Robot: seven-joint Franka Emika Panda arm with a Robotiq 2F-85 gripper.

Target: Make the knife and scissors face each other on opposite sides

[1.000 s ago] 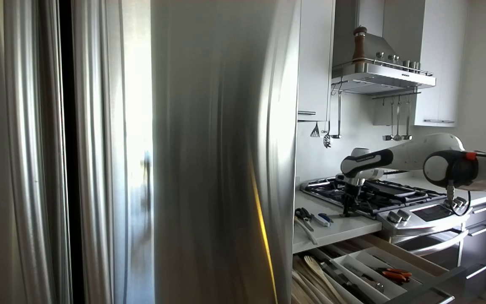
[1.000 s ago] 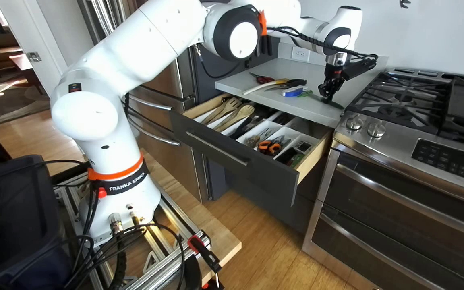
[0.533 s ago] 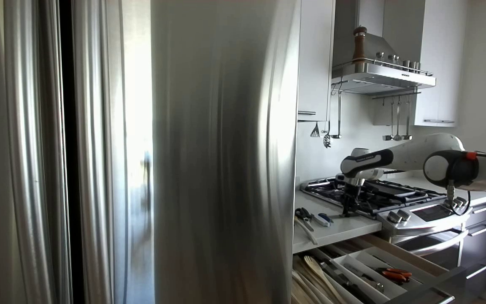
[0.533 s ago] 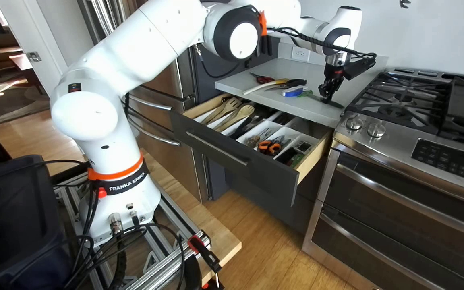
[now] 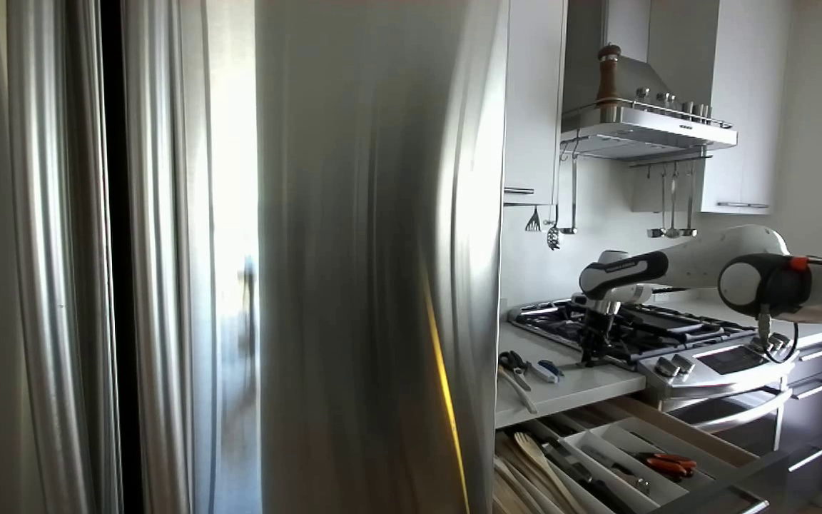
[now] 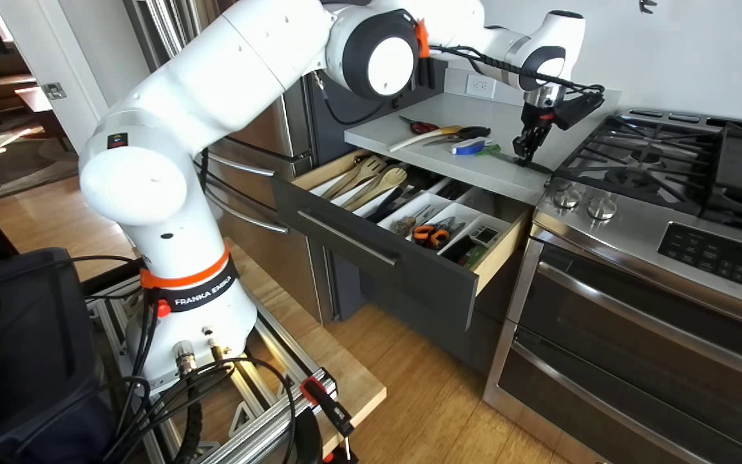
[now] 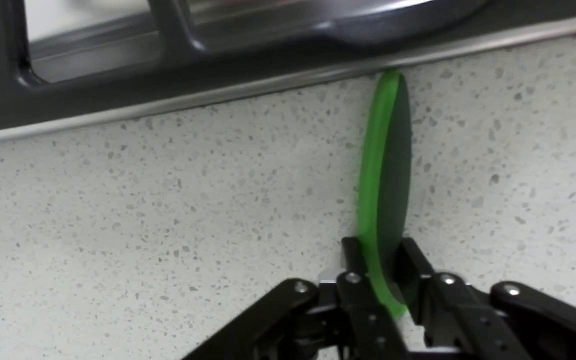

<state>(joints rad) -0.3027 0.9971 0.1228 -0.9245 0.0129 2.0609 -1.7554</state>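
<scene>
The green and dark-grey knife (image 7: 392, 165) lies on the speckled counter in the wrist view. One end reaches the stove's metal edge; the other runs down between my fingers. My gripper (image 7: 380, 242) is shut on it, one finger against each side. In an exterior view my gripper (image 6: 521, 160) is low at the counter, and part of the knife (image 6: 504, 156) shows beside it, with a green part near a blue and white object. Scissors with black handles (image 6: 473, 133) lie on the counter away from the stove; they also show in an exterior view (image 5: 513, 360).
A blue and white object (image 6: 469, 147), a yellow and white curved tool (image 6: 424, 137) and a red-handled tool (image 6: 421, 126) lie on the counter. The stove (image 6: 641, 154) stands beside my gripper. Below, the open drawer (image 6: 371, 241) holds utensils and orange-handled scissors (image 6: 432, 236).
My gripper has shifted slightly toward the stove in the last half second. The knife appears to have shifted slightly with it. The other counter objects have not moved.
</scene>
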